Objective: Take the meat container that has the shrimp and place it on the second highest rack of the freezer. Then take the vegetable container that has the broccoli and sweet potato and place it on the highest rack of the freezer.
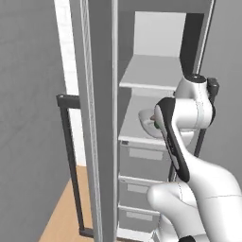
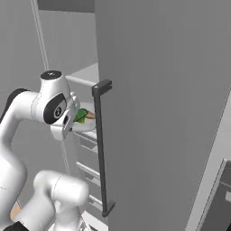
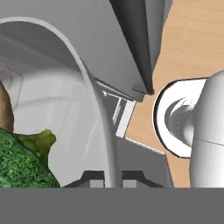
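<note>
With the two-finger gripper [image 3: 113,180] pinching the rim of the pale, round-edged vegetable container [image 3: 83,83] of green broccoli [image 3: 22,162] inside the tall grey freezer [image 1: 156,71], its second shelf [image 1: 142,137] could snag the tilting container.

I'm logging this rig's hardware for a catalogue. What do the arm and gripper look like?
The arm is made of glossy white rounded shells with dark joint rings and a long black strip along one link. A round grey-and-black cap tops its upper joint. The gripper ends in two small dark grey finger tips. No loose cables show.
</note>
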